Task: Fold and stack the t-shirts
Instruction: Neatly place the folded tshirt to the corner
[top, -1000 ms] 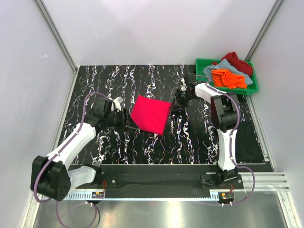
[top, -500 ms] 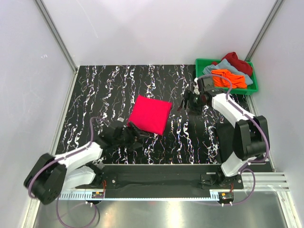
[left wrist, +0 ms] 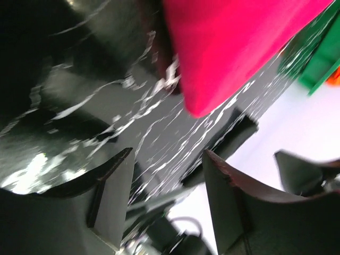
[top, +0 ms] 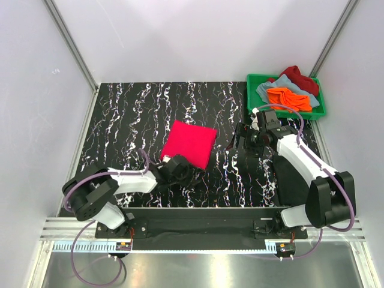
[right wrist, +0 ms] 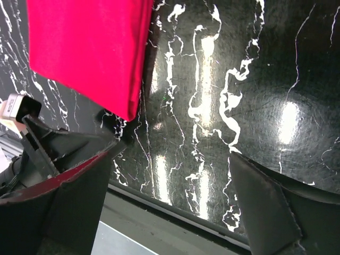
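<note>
The pink-red shirt (top: 191, 144) lies folded into a flat square near the middle of the table (top: 132, 114), slightly turned so one corner points to 7 o'clock.

The left gripper (top: 182, 171) sits low at the shirt's 6 o'clock edge, just beside it. In the left wrist view its fingers (left wrist: 114, 183) are spread with only bare tabletop between them, and the shirt's corner is beyond the tips, not touching them.

The right gripper (top: 243, 137) is near the shirt at its 3 o'clock side, with a strip of table between them. In the right wrist view its fingers (right wrist: 265, 207) are wide apart and hold nothing, and the shirt's folded edge shows off to one side.

A green crate (top: 251, 96) stands at the table's 1 o'clock corner, well apart from the folded shirt. It holds a loose heap: an orange shirt (top: 289, 99) on top, a grey-blue shirt (top: 264, 89) under it, and a dark red shirt (top: 300, 77) at the back.
</note>
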